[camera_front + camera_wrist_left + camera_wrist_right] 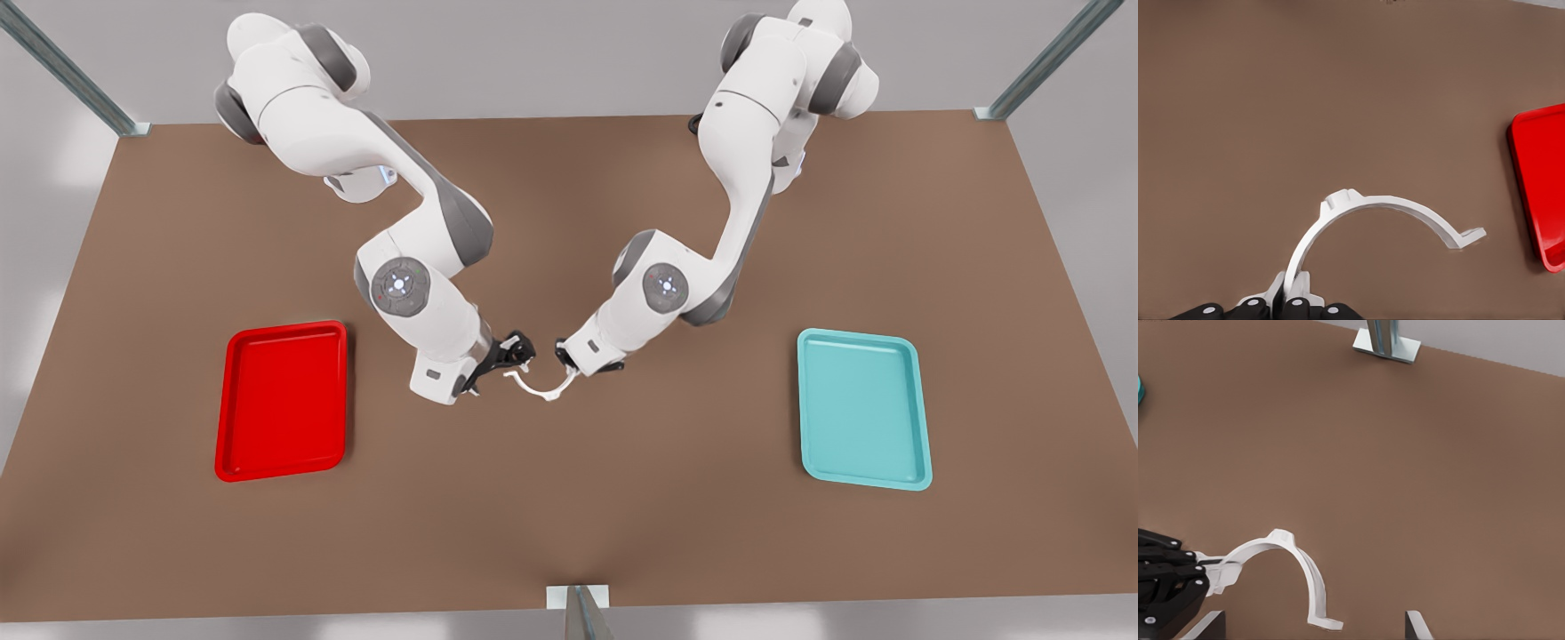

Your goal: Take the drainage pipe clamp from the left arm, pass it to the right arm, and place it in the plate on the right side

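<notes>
The table (569, 516) is a brown surface. On it, toward the front view's left, lies the red tray (280, 400), flat and with nothing in it. Next to the right comes the right arm (418, 284), which reaches down from the far left corner toward the middle of the table. Its claw, the right gripper (518, 352), is open: in the right wrist view its two fingers (1210, 625) stand well apart, with the free end of the pipe clamp (536, 389) between them and not touching either. The pipe clamp is a thin white half-ring over the middle of the table, between the two claws, with its curve bowed toward the near edge. One end tab is pinched in the left gripper (566, 357), which is closed on it; the left wrist view shows the two fingers (1301, 283) pressed against that end. The other tab hangs free just beside the right gripper. The left arm (702, 284) reaches down from the far right corner. Farther to the front view's right lies the cyan tray (862, 409), also bare. A metal post (578, 613) stands at the near edge of the table.
</notes>
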Controlling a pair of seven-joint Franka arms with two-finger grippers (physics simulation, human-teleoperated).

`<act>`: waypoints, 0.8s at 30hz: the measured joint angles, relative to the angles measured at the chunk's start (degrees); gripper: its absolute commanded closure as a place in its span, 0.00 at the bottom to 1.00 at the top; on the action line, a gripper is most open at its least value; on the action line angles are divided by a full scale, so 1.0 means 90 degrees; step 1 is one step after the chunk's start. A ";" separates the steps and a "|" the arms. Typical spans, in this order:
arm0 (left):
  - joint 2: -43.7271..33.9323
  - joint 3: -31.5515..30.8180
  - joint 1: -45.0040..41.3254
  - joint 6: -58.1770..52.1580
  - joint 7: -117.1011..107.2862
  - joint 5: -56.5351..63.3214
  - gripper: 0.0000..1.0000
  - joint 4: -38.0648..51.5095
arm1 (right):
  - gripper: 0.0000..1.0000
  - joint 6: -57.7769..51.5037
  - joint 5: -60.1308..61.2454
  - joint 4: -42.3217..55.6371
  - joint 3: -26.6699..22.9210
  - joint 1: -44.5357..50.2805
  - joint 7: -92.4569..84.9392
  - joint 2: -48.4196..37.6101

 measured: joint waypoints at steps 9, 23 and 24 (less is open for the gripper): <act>-0.0059 0.0007 -0.0081 -0.0110 -0.0343 0.0051 0.79 0.0003 | 0.00 0.0207 0.0011 -0.0411 -0.0005 0.0100 0.0165 0.0072; -0.0070 0.0004 -0.0094 -0.0144 -0.0624 0.0059 0.79 0.0003 | 0.00 0.0257 0.0026 -0.0707 -0.0009 0.0098 -0.0369 0.0413; -0.0070 0.0002 -0.0098 -0.0144 -0.0636 0.0059 0.79 0.0003 | 0.09 0.0260 0.0026 -0.0716 -0.0007 0.0110 -0.0399 0.0438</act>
